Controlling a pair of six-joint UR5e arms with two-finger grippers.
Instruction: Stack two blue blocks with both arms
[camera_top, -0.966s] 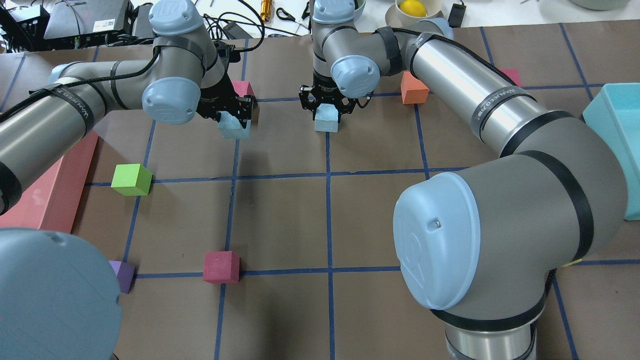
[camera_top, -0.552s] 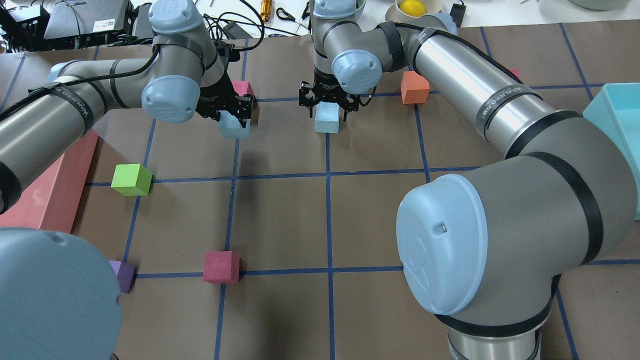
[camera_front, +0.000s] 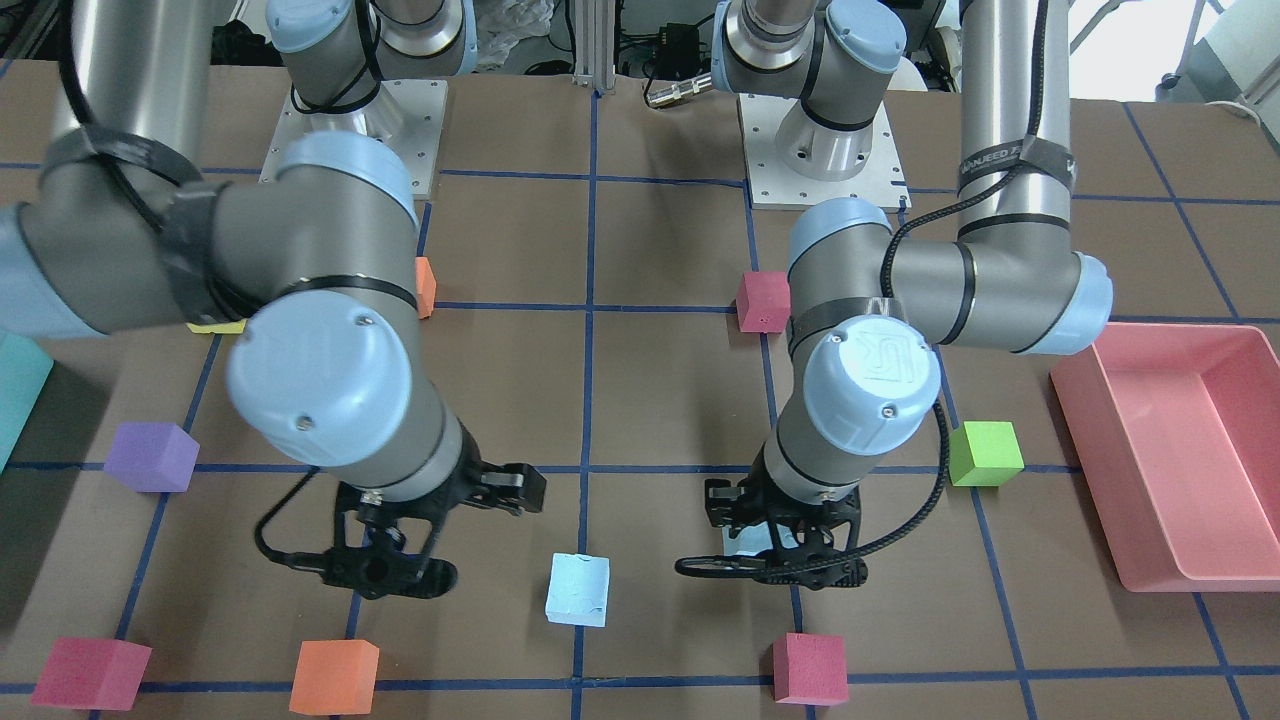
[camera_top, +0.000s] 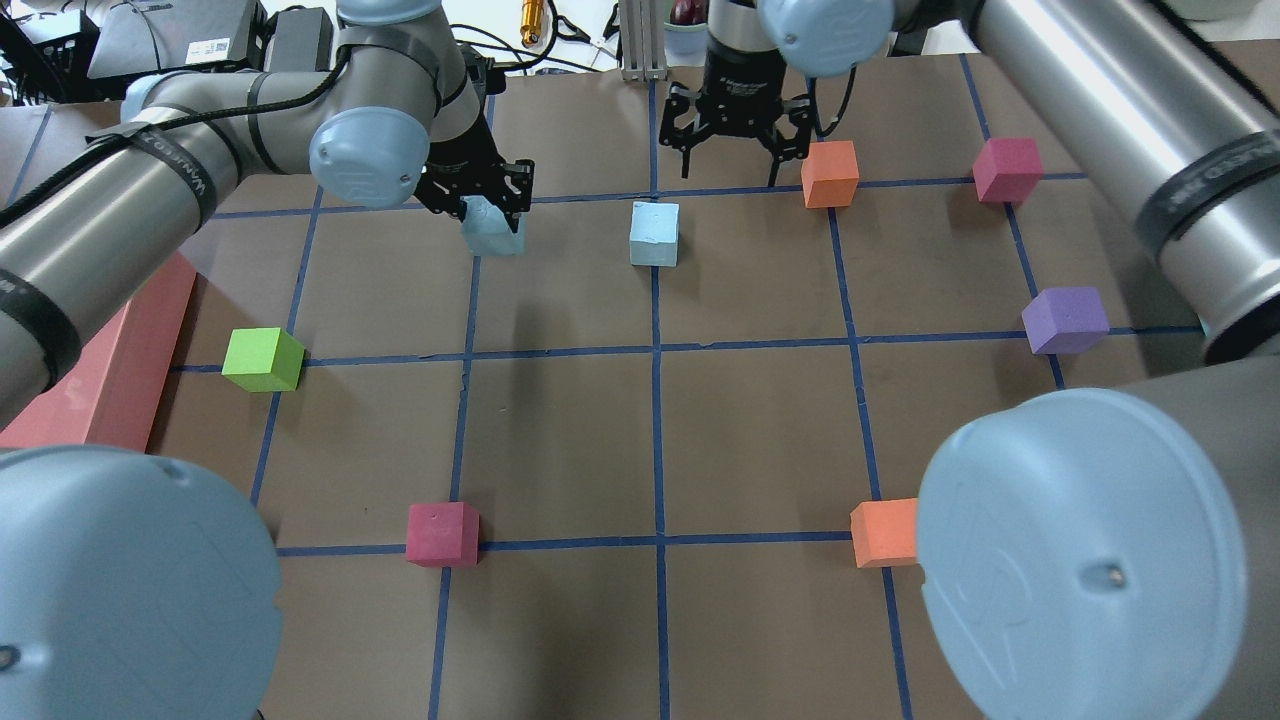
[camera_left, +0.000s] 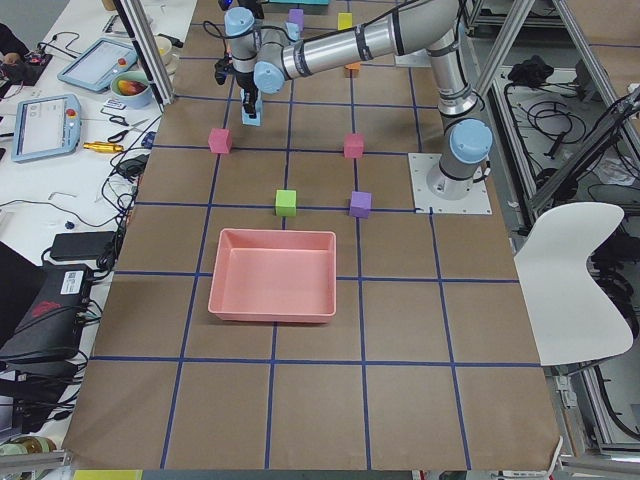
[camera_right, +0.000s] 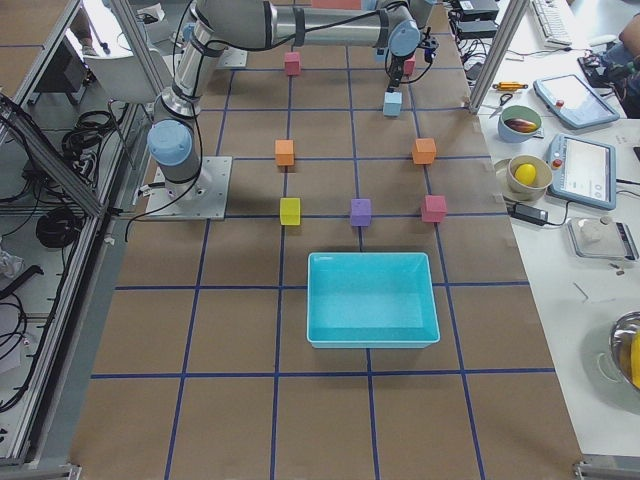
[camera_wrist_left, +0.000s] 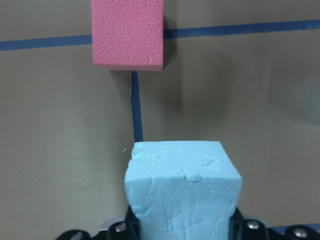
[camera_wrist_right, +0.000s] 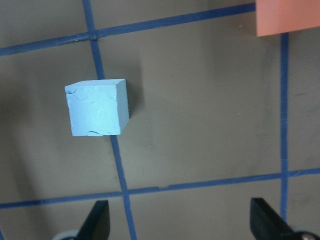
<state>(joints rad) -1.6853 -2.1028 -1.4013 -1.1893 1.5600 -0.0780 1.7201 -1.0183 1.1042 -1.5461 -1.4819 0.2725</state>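
The left gripper (camera_top: 494, 212) had its fingers clamped on opposite faces of the held blue block (camera_wrist_left: 182, 192). The cube sat deep between them with its front face jutting past the tips. That grip suited a carry: the block's underside was left bare, so it could be set flat on another cube. It hung well clear of the worktop (camera_top: 560, 440), with a plain gap beneath it.

The free blue block (camera_top: 655, 233) rested alone on the worktop, on a blue tape line, right of the held cube and apart from it. Nothing touched it. Standing square and open on all sides, it looked placed to serve as the base of the 2-cube stack.

The right gripper (camera_top: 735, 160) hung beyond it, on the far side, with its fingers spread wide and nothing between them. In the right wrist view, the free cube lay ahead of the left-hand finger, outside the gap. Keeping the right arm off that way probably left room for the left arm to come across.

An orange cube (camera_top: 830, 173) stood just right of the right gripper. A pink cube (camera_wrist_left: 127, 32) lay on the far side of the held block.
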